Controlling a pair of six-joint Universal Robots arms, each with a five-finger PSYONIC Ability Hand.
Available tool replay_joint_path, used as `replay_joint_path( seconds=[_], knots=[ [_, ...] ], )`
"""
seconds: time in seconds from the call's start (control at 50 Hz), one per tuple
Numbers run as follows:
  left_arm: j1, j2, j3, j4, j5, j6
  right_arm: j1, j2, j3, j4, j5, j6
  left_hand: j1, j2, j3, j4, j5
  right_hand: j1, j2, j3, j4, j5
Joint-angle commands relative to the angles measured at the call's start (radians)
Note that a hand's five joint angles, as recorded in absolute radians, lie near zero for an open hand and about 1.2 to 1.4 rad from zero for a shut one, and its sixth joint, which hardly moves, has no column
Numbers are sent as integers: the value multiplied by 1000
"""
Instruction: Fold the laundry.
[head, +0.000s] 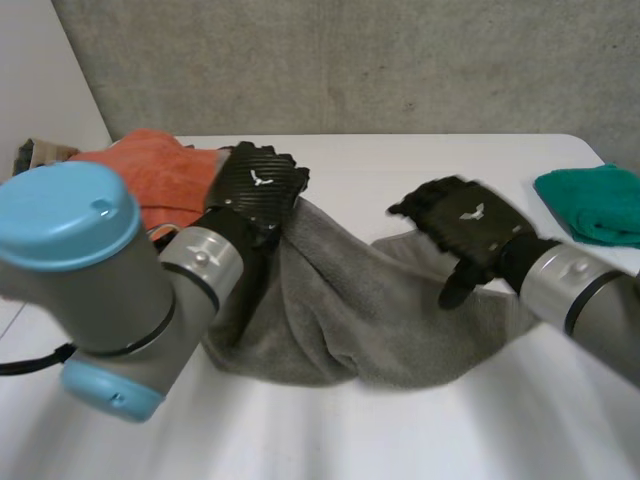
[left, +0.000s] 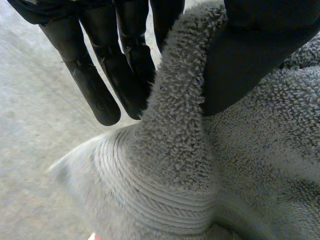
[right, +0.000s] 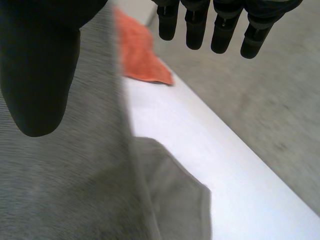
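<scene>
Head view: you're looking at the grey towel (head: 360, 320) lying bunched mid-desk on the white desk (head: 420, 440). It's creased into long folds and running from back left out to the right. Your left hand (head: 258, 185) is sitting at the towel's back-left end, holding that end up in a peak. Your right hand (head: 465, 225) is hovering over the towel's right part, fingers pointing left. An orange cloth (head: 150, 170) is lying behind the left arm. A green cloth (head: 590, 200) is sitting by the desk's right edge, well apart from the towel.

Left wrist view: the left hand's fingers (left: 100, 85) and thumb (left: 245, 60) are pinching a raised ridge of the towel (left: 175, 160) between them. Looped terry pile is showing, with a ribbed hem band just below the pinch.

Right wrist view: the right hand is hanging open, fingers (right: 195, 25) straight and thumb (right: 35, 75) spread wide from them, gripping nothing. The towel (right: 60, 190) is lying under the thumb, with one flap resting on bare desk (right: 200, 145). The orange cloth (right: 140, 55) is showing beyond the fingertips.
</scene>
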Motion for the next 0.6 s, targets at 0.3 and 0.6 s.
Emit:
replay_joint_path(
  seconds=[0.3,0.6],
  knots=[
    [-13,210,-158,0,-112,49,-253,173,-82,275,91,-280,246,198,201,197,250,-40,-21,-23,-21,-27],
    [-10,238,-175,-3,-112,49,-246,402,-131,43,113,-260,246,198,201,197,250,204,223,221,222,217]
  ],
)
